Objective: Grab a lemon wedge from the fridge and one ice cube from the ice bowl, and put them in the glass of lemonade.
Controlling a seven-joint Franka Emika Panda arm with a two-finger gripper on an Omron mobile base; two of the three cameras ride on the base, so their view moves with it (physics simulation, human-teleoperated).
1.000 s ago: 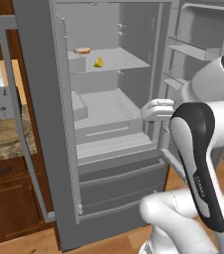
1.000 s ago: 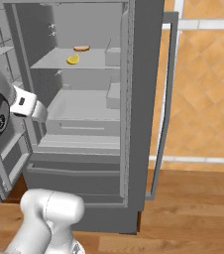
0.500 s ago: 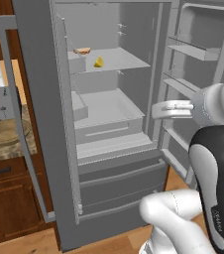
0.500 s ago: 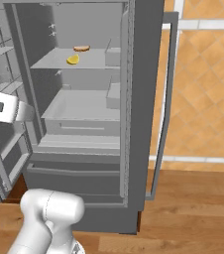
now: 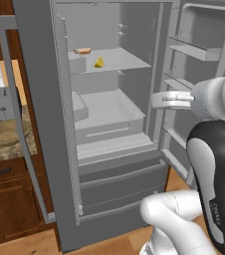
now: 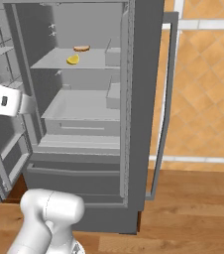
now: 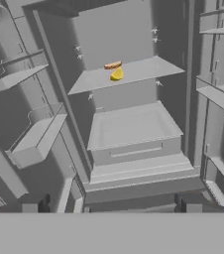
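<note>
The arm has swung back and away from the shelves since a moment ago, and now sits near the open right door. The gripper (image 5: 157, 101) has its fingers spread wide and holds nothing. The fridge (image 5: 40, 94) stands open. The lemon wedge (image 5: 99, 62) sits on the top shelf, just beside a small brown item (image 5: 83, 51). The ice bowl (image 5: 2, 133) waits on the counter by the toaster (image 5: 0, 103). Nothing is picked up yet, so almost all the job is left.

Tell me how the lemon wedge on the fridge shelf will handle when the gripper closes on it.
The lemon wedge looks tiny beside the shelf, so it is probably very light and may skid when nudged. Its curved, tapered shape could let it squirt from the fingers. The open gripper is well short of it.
</note>
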